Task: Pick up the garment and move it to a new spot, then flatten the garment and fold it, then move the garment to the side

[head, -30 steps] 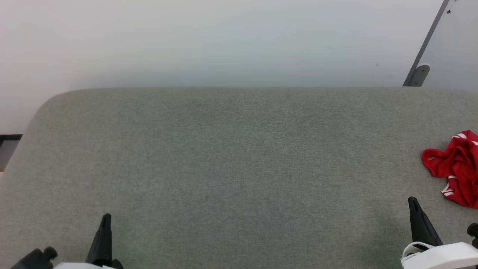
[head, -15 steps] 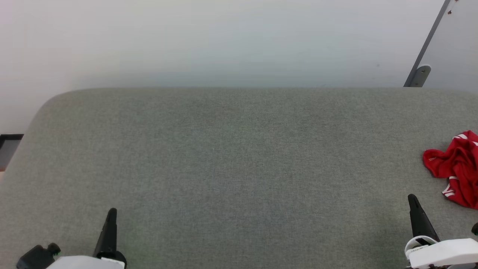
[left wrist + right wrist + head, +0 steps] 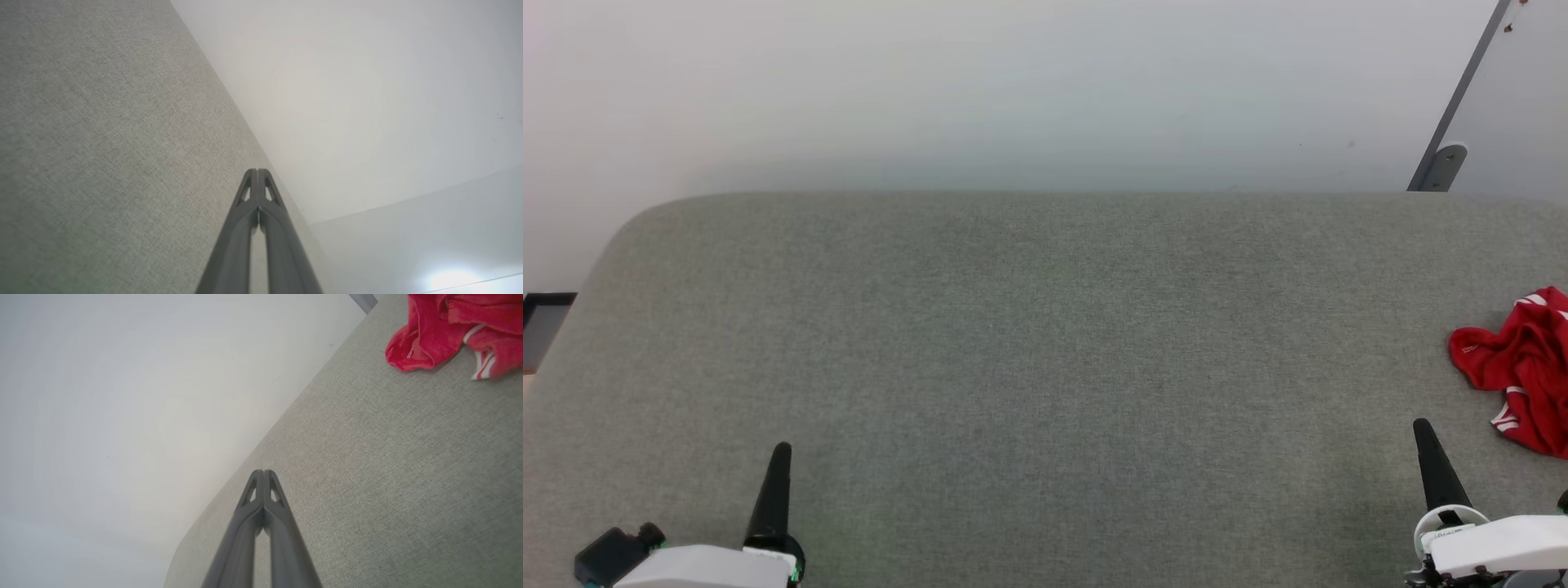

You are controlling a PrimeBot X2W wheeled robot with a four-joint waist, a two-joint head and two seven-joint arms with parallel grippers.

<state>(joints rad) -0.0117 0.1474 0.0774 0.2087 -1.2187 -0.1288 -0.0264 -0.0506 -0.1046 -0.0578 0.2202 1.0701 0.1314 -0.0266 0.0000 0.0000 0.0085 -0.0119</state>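
Note:
The garment lies crumpled at the far right of the grey fabric surface, red with red-and-white striped trim, cut off by the head view's edge. My right gripper is shut and empty, a short way in front and left of it. In the right wrist view the garment sits at the upper right, apart from the shut fingertips of the right gripper. My left gripper is shut at the lower left, far from the garment. The left wrist view has the left gripper pressed shut over bare fabric.
The surface ends at a pale wall along its far edge, with a rounded corner at the back left. A grey slanted panel with a bracket stands at the back right. A dark object sits beyond the left edge.
The left gripper has moved forward and slightly right over the surface. The right gripper has edged forward a little. The garment has not moved.

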